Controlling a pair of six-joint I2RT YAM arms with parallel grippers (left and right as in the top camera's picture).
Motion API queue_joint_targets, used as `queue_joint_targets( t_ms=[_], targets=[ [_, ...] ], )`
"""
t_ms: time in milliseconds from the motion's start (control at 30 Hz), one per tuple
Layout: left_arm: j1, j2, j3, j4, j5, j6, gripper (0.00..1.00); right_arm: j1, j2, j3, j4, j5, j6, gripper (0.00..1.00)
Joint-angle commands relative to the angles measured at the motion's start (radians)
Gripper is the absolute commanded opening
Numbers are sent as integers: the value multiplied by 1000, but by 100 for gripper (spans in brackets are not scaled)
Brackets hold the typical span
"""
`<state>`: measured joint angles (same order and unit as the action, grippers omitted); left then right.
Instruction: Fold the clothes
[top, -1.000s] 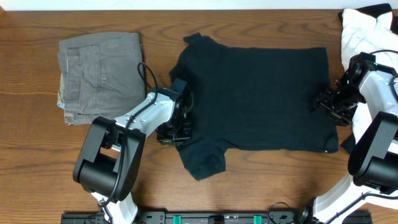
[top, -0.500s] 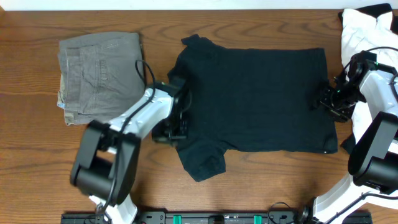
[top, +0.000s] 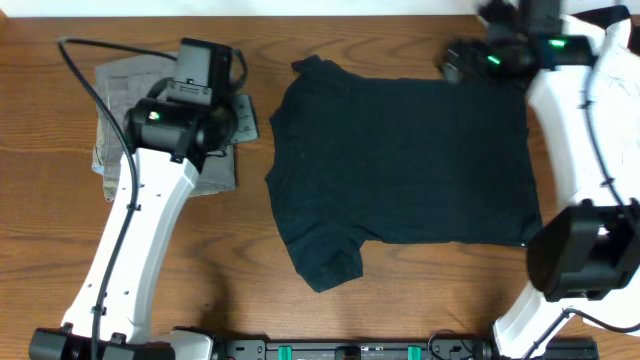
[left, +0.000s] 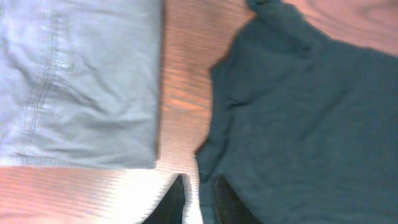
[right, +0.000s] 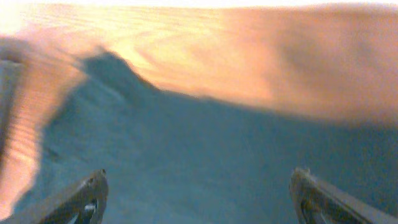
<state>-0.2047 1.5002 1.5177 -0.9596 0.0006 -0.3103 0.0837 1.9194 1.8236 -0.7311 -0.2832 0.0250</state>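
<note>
T-shirt flat mid-table, far sleeve bunched. Your right gripper gapes empty over far hem corner; left gripper above trousers, nearly closed. Risk: left snags trousers edge; shallow right pinch drags one layer, skews fold.

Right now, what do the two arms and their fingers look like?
Both the left arm and right arm have long white links with chunky black joint housings. A thin black cable loops off the left arm, and small green lights glow on the black housings. In the right wrist view the fingers are dark grey, tapering tips; the left ones are too blurred to describe.
</note>
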Motion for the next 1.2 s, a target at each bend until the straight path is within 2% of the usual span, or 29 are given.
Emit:
queue_joint_targets(
  t_ms=[0, 67, 100, 133, 200, 267, 300, 433, 800, 1167],
  targets=[
    [27, 9, -3, -6, -20, -8, 37, 108, 12, 11, 120, 13, -34, 91],
    [32, 9, -7, -6, -20, -8, 47, 166, 46, 11, 220, 34, -34, 91],
    [32, 9, -8, -6, -20, -8, 49, 193, 69, 11, 269, 40, -34, 88],
    [32, 9, -8, -7, -20, -8, 49, 214, 93, 11, 309, 43, -33, 75],
    [31, 9, -8, -11, -20, -8, 52, 256, 156, 11, 391, 48, -29, 38],
    [31, 9, -8, -22, -20, -8, 91, 285, 218, 11, 454, 51, -10, 14],
    [31, 9, -8, -27, -20, -8, 98, 296, 252, 11, 491, 51, 3, 1],
    [31, 9, -8, -27, -20, -8, 98, 302, 342, 51, 521, 47, 6, 1],
    [31, 9, -8, -27, -20, -8, 98, 273, 575, 391, 336, 34, 8, 1],
    [31, 9, -8, -27, -20, -8, 98, 271, 639, 402, 319, -7, 42, 1]
  ],
)
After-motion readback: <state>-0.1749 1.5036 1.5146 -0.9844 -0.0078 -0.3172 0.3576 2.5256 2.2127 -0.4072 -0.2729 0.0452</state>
